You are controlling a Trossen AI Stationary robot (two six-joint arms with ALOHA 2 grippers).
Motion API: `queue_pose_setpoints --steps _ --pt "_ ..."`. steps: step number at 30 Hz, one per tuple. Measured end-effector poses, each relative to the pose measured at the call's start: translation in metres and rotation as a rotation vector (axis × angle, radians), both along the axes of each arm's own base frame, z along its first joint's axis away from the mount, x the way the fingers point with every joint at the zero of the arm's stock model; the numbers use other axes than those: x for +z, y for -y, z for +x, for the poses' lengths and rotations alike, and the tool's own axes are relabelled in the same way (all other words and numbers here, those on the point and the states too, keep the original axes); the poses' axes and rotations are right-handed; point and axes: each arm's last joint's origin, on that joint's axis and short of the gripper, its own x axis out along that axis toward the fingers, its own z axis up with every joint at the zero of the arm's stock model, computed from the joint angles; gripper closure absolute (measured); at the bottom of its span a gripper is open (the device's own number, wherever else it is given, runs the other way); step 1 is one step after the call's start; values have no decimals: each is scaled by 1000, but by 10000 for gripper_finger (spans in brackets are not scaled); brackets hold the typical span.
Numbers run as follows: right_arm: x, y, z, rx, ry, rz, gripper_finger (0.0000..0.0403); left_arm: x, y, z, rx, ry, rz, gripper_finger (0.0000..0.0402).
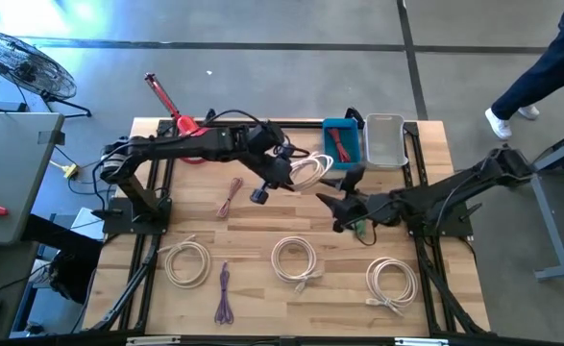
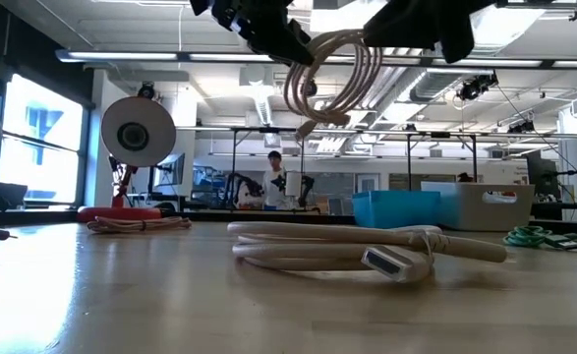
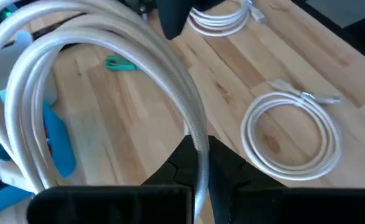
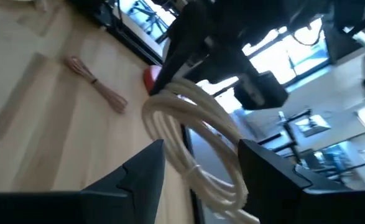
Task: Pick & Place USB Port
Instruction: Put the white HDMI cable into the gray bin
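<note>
Left gripper (image 1: 291,171) fingers pinched on a coiled white USB cable (image 1: 310,169) held above the surface, right gripper (image 1: 331,204) fingers spread apart, empty, just beside the coil

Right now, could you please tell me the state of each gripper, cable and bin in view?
Left gripper: shut on the coiled white cable, held off the table.
Right gripper: open, near that coil.
Blue plastic bin: holds something red.
Three white cable coils: lying flat on the table.
</note>
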Motion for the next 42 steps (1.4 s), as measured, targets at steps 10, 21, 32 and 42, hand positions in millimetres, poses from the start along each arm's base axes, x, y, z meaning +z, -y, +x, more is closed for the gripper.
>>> queue_pose_setpoints --steps 10,21,32,42 --pt "-2 4 9 -33 -3 -73 206 -7 14 8 -59 3 -26 386" --pt "-3 13 11 -73 21 -29 218 -8 33 15 -144 38 -9 392" --pt "-6 4 9 -61 -5 -39 387 -8 30 14 -82 29 49 391" --pt "-3 2 6 -178 26 -47 397 -6 28 13 -42 28 107 354"
